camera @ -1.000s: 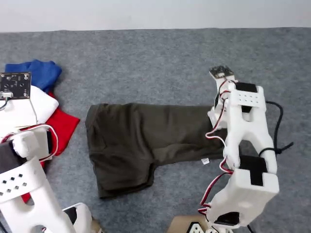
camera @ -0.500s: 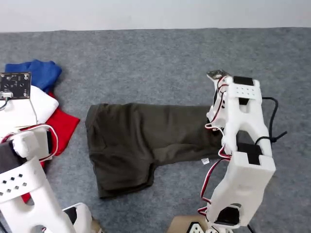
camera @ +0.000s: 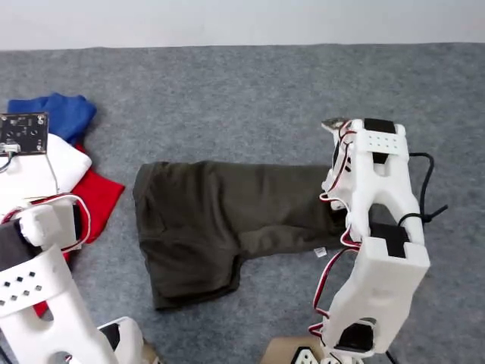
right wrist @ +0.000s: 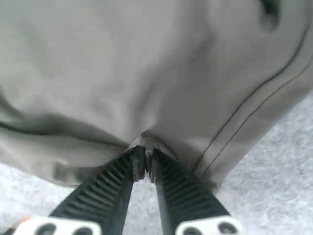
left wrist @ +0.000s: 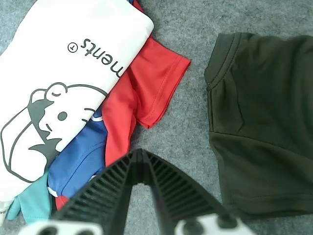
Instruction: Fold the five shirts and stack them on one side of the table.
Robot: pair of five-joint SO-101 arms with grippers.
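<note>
The dark olive shirt (camera: 227, 220) lies flat on the grey tabletop (camera: 227, 91). The right claw (right wrist: 145, 157) is at the end of this shirt that is farthest from the other shirts, and its fingers are pressed almost together on a small fold of the olive cloth, near a stitched hem. The right arm (camera: 375, 220) stands over that same end. The left claw (left wrist: 142, 157) is closed with nothing in it and hangs over bare tabletop just beside the opposite end of the olive shirt. Beyond it, near the olive shirt but not touching it, a white shirt (left wrist: 68, 83) with a printed drawing lies over a red shirt (left wrist: 146, 83), a blue shirt (left wrist: 78, 161) and a teal shirt (left wrist: 29, 208)
</note>
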